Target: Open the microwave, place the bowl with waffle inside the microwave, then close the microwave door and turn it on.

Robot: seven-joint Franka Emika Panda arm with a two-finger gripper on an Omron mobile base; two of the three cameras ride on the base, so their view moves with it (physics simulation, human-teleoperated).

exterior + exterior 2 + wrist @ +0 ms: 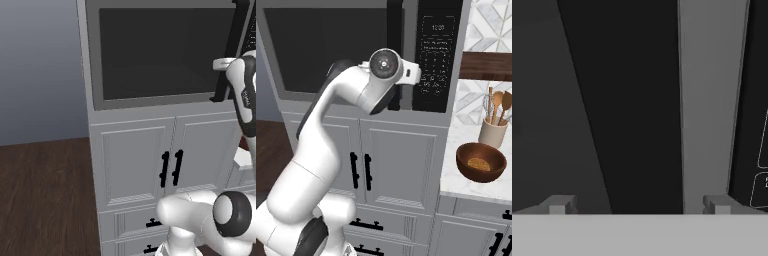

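gripper point(639, 206): fully spread, holding nothing
handle point(643, 105): straight ahead between the fingertips, long axis upright
microwave door point(165, 52): shut

The counter point(456, 186) carries the bowl point(481, 162) and a utensil crock point(492, 133).

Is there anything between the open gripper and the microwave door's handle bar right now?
Nothing visible. In the hand view the gripper is open, its fingertips straddling the black handle bar of the microwave door, with only empty space before it.
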